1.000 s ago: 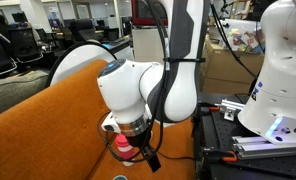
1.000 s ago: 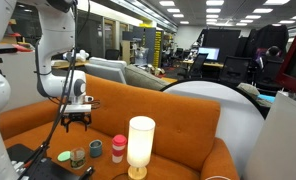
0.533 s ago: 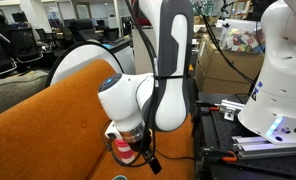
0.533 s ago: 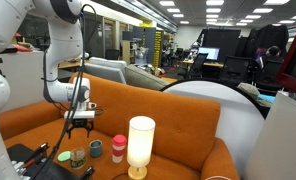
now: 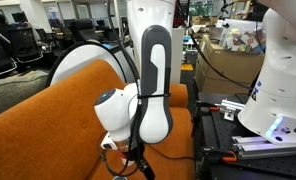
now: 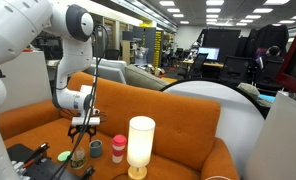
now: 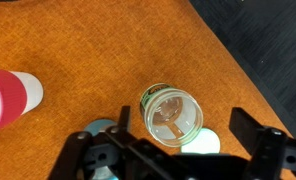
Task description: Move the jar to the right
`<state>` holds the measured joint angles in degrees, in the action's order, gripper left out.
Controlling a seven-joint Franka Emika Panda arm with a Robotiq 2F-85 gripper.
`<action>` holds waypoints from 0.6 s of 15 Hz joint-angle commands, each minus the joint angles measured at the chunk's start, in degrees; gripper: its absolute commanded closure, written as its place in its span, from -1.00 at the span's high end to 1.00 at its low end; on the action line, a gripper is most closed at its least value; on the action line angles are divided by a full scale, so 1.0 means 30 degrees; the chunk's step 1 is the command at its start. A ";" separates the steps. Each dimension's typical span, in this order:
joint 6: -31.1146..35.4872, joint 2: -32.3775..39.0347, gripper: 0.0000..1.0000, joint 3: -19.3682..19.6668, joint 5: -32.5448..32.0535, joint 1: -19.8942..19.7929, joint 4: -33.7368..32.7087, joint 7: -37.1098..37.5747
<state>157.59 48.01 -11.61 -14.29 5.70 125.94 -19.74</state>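
Folding down over the orange sofa (image 5: pixel 48 110), the white arm (image 5: pixel 148 90) fills an exterior view and hides the jar; how far the gripper is spread cannot be told there. In an exterior view, the gripper (image 6: pixel 84 132) hangs just above the jar (image 6: pixel 78 156), which stands on the sofa near a pink-capped cup (image 6: pixel 118 148) and a glowing lamp (image 6: pixel 140 142). In the wrist view the gripper (image 7: pixel 158 128) is spread wide, its fingers (image 7: pixel 260 150) on either side of the jar (image 7: pixel 171 117) and apart from it. The cup (image 7: pixel 10 97) stands well apart at the picture's left edge.
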 commanded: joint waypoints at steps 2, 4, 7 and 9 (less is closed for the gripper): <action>-0.0044 -0.0028 1.00 -0.0003 0.0031 0.0037 -0.0044 -0.0012; -0.0045 -0.0054 1.00 -0.0003 0.0032 0.0038 -0.0044 -0.0012; 0.1463 0.0841 1.00 -0.0619 0.0358 -0.0591 -0.0370 -0.0311; 0.2864 0.1928 1.00 -0.1030 0.0500 -0.1048 -0.0810 -0.0528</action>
<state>161.22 49.76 -12.43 -13.92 5.45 125.27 -19.54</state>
